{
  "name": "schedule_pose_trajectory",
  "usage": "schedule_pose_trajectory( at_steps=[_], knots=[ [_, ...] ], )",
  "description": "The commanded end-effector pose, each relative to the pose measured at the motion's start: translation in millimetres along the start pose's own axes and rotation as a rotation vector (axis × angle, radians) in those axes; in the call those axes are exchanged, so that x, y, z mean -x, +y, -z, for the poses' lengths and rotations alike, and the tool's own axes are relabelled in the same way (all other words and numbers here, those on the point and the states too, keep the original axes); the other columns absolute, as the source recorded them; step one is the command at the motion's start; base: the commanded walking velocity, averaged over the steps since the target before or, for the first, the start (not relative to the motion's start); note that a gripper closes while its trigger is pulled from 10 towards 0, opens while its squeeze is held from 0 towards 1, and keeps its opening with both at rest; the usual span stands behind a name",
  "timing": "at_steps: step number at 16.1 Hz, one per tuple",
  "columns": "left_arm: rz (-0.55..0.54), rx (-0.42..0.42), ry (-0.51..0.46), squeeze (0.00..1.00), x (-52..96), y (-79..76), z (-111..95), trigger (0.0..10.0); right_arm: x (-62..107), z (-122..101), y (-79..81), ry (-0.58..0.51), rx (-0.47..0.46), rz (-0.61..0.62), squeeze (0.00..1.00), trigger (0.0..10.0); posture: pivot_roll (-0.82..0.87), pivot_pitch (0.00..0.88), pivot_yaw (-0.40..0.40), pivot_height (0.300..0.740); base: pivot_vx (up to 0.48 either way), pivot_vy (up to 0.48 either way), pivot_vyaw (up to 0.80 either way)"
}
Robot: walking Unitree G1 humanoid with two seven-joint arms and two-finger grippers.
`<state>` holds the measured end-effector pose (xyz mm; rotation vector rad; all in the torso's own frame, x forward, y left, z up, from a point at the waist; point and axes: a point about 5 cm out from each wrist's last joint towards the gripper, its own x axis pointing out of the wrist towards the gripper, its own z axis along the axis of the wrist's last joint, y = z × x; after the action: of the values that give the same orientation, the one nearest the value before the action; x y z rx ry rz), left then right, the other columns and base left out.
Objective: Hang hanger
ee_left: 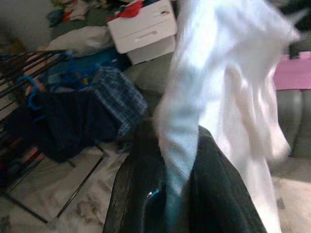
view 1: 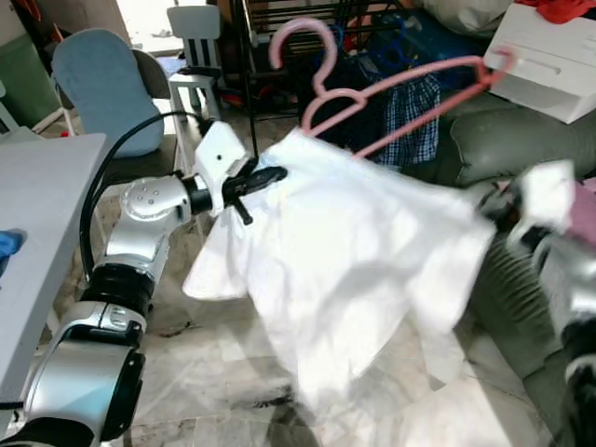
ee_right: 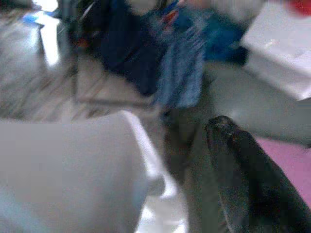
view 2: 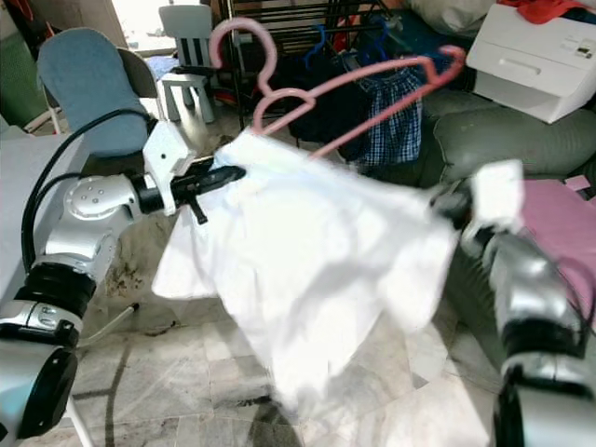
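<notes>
Left claw [view 1: 265, 177] is pinched shut on the near-left edge of the white shirt [view 1: 354, 270], just below the collar. Left wrist view confirms it: cloth runs down betw. the two black fingers [ee_left: 218, 194]. Right claw [view 2: 447, 207] is at the shirt's right side, but it's blurred and half behind cloth, so can't tell if it grips or how wide it stands. Right wrist view gives one dark finger [ee_right: 248, 179] beside a pale fold of fabric, no clear pinch.

Pink hanger [view 1: 372, 93] sits above the shirt, tilted, hook up and to the left, far shoulder end pointing right toward the white drawer unit [view 1: 549, 56]. Its lower end disappears under the collar, so prob. only partly threaded in. Holding the shirt with the left claw looks meant to keep it steady so the hanger's far arm, still outside, can go in.

Head views show the black clothes rack [view 1: 279, 37] far behind, with dark and checked garments hanging; likely the target. Left wrist view shows that rack's lower bars and floor.
</notes>
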<state>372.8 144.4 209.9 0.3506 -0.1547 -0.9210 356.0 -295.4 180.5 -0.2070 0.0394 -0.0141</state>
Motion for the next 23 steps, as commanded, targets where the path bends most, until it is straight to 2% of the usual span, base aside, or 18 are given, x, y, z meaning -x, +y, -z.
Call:
schedule_pose_trajectory(
  at_steps=[1,4,5,7,11,14,17,19,20,23],
  knots=[
    [-0.049,-0.006,0.0,0.0,10.4,6.5,4,0.0,0.5,-8,-10.5,-0.03,-0.009,0.072,0.0,0.0,-0.21,0.0,0.004,0.74,0.0,0.0,0.0],
    [0.025,0.012,-0.016,0.0,14.0,-2.6,8,0.0,-9.0,-25,-14.3,-0.056,-0.079,0.136,0.0,0.0,-0.21,0.0,-0.006,0.74,0.0,0.0,0.0],
    [0.072,0.061,-0.022,0.0,16.1,-4.8,8,0.0,-12.1,-32,-20.9,-0.059,-0.095,0.183,0.0,0.0,-0.21,0.0,-0.011,0.74,0.0,0.0,0.0],
    [0.126,0.076,-0.01,0.0,17.3,-10.1,9,0.0,-13.9,-36,-24.9,-0.056,-0.116,0.218,0.0,0.0,-0.2,0.0,-0.013,0.74,0.0,0.0,0.0],
    [0.264,0.116,0.11,0.0,26.4,-32.5,36,0.0,-17.7,-46,-24.1,-0.095,-0.114,0.23,0.0,0.0,-0.2,0.0,-0.012,0.74,0.0,0.0,0.0],
    [0.289,0.094,0.216,0.0,28.6,-41.3,54,0.0,-18.2,-49,-24.4,-0.114,-0.101,0.232,0.0,0.0,-0.21,0.0,-0.007,0.74,0.0,0.0,0.0],
    [0.319,0.05,0.276,0.0,27.7,-49.2,63,0.0,-17.8,-50,-25.4,-0.122,-0.098,0.231,0.0,0.0,-0.21,0.0,-0.005,0.74,0.0,0.0,0.0],
    [0.315,0.049,0.299,0.0,28.2,-52.3,68,0.0,-18.0,-51,-25.3,-0.127,-0.096,0.227,0.0,0.0,-0.21,0.0,-0.004,0.74,0.0,0.0,0.0],
    [0.278,0.022,0.351,0.0,29.9,-53.1,78,0.0,-18.9,-51,-23.0,-0.131,-0.093,0.218,0.0,0.0,-0.21,0.0,-0.003,0.74,0.0,0.0,0.0],
    [0.181,-0.028,0.438,0.0,29.1,-50.7,88,0.0,-21.0,-52,-16.7,-0.134,-0.078,0.192,0.0,0.0,-0.2,0.0,-0.003,0.74,0.0,0.0,0.0]
  ],
)
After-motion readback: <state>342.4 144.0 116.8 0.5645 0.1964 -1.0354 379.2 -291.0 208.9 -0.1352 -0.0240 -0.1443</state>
